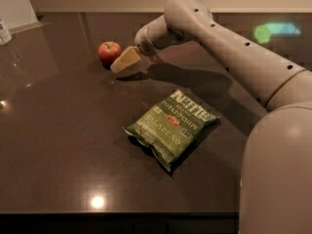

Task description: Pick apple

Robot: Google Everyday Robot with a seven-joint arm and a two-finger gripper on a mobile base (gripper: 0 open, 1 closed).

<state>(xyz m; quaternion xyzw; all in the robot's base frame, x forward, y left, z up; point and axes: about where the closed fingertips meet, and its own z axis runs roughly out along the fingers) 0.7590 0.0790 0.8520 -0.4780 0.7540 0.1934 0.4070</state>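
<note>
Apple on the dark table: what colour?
The small round apple is red, yellowish-green near its stem, in the camera view; the gripper is beside it.

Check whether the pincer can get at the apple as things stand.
Probably yes. The pincer sits close beside the apple with nothing between them; the chip bag lies apart, nearer the camera, out of the way.

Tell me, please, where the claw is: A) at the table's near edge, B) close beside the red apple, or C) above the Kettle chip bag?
B: the claw lies close beside the apple on the far part of the table, well beyond the Kettle chip bag.
</note>
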